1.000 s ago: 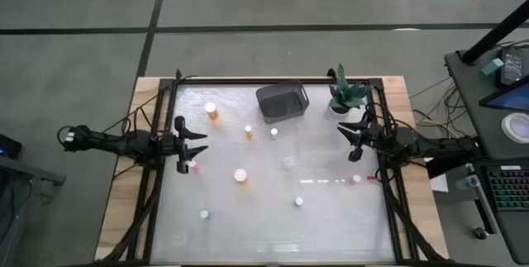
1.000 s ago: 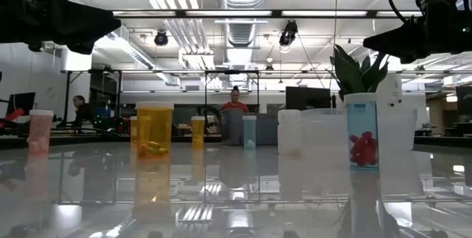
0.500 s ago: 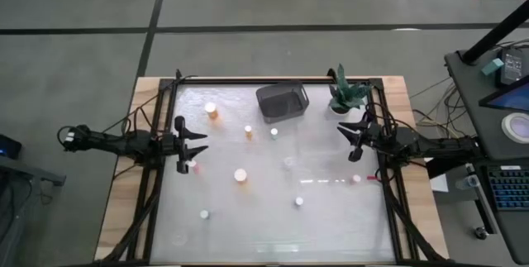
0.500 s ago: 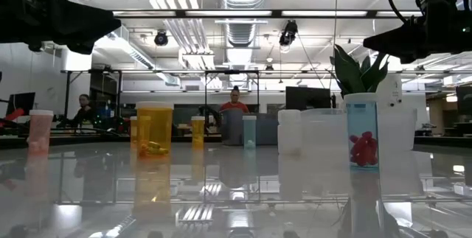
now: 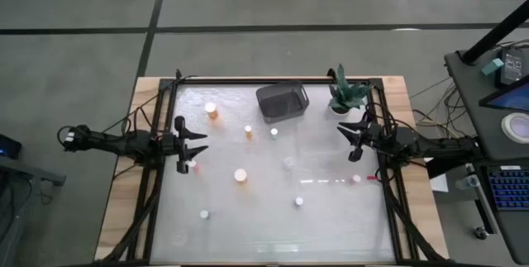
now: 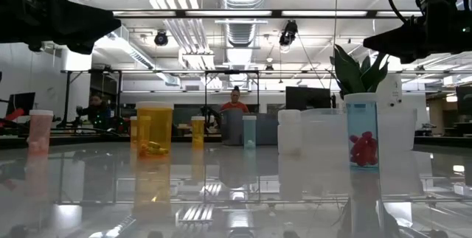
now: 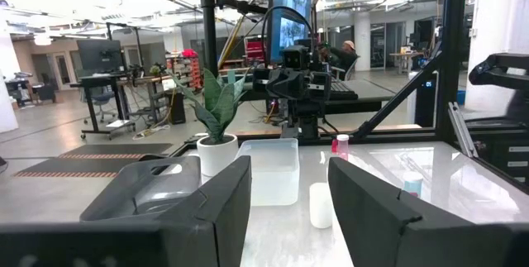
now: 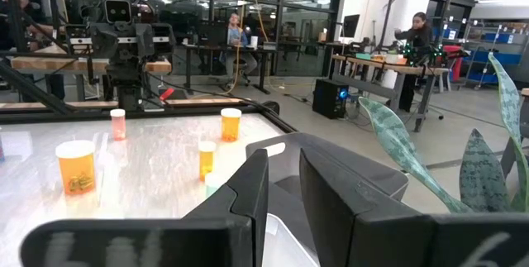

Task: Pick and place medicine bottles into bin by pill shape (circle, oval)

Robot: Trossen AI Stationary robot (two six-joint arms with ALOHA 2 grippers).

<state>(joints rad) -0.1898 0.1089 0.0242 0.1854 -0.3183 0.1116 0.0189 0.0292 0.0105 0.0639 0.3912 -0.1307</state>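
Overhead down, low level, wrists facing across table (image 5: 331,209)

Nine medicine bottles (image 5: 240,175) are counted on the surface (image 5: 273,226) in the high view: three orange with white caps, six smaller pale ones. One dark bin (image 5: 282,101) and one potted plant (image 5: 345,94) are seen.

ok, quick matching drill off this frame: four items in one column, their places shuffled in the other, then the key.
Items:
1. bin
2. potted plant
3. left gripper
4. right gripper

Places:
A. far right corner of the table
B. far edge, near the middle
C. right side, raised above the table, empty
D. left side, raised above the table, empty

Pairs: 1-B, 2-A, 3-D, 4-C
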